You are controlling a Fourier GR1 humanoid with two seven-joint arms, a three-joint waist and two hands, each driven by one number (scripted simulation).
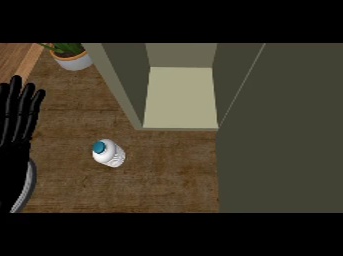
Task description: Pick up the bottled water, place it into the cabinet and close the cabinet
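A white water bottle (108,153) with a teal cap stands upright on the brown counter (166,170), seen from above. Behind it, a grey-green cabinet (181,85) stands open, showing a pale bare shelf (180,97). Its open door (292,130) fills the right side of the view. My left hand (8,130) rests open at the left edge, fingers straight and pointing up, well left of the bottle and touching nothing. My right hand does not show.
A potted plant (70,55) in a white pot sits at the back left, beside the cabinet's left wall. A lighter wooden strip (4,62) runs along the counter's far left.
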